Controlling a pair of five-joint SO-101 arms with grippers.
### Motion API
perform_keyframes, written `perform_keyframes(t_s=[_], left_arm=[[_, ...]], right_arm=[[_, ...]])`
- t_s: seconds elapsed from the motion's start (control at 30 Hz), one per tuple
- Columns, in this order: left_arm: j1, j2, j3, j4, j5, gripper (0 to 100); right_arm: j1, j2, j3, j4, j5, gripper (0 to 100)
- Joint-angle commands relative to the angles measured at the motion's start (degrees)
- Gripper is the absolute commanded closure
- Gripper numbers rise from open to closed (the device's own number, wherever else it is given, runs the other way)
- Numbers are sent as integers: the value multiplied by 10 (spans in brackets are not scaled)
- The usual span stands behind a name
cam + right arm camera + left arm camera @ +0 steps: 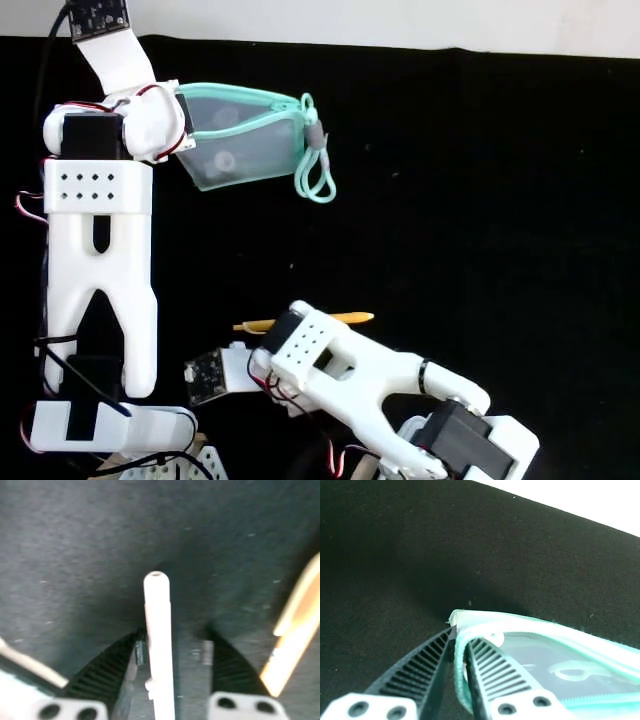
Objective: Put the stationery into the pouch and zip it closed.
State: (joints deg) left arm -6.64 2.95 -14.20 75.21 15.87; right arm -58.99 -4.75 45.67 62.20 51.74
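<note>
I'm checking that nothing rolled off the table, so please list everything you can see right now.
pouch: one, translucent teal with loop strap, far left of table, corner in left gripper
yellow pen: one, yellow, on table, near side, centre
white pen: one, white, inside right gripper
table: one, black cloth
left gripper: one, black fingers, shut on pouch
right gripper: one, black fingers, open around white pen

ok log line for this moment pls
left end effector: shut on pouch corner | right end effector: open, astride white pen | yellow pen: lying alongside, not gripped
</note>
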Motion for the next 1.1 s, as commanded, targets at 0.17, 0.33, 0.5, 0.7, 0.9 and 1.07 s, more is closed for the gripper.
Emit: perform_keyframes(t_s=[0.17, 0.33, 0.5, 0.7, 0.9, 1.07], left_arm=[[-5, 6, 15, 1, -1, 993], [-5, 6, 15, 1, -1, 993], [-5, 6, 15, 1, -1, 993], [-5, 6, 15, 0, -1, 993], [-5, 6, 15, 0, -1, 993], [-5, 7, 15, -1, -1, 993]], right_arm=[[-6, 11, 8, -15, 11, 990], [5, 7, 3, -13, -5, 990], [68, -15, -77, -3, -80, 990], [143, -51, -154, 34, -156, 991], [199, -93, -165, 60, -230, 991], [264, -138, -172, 61, -292, 991]])
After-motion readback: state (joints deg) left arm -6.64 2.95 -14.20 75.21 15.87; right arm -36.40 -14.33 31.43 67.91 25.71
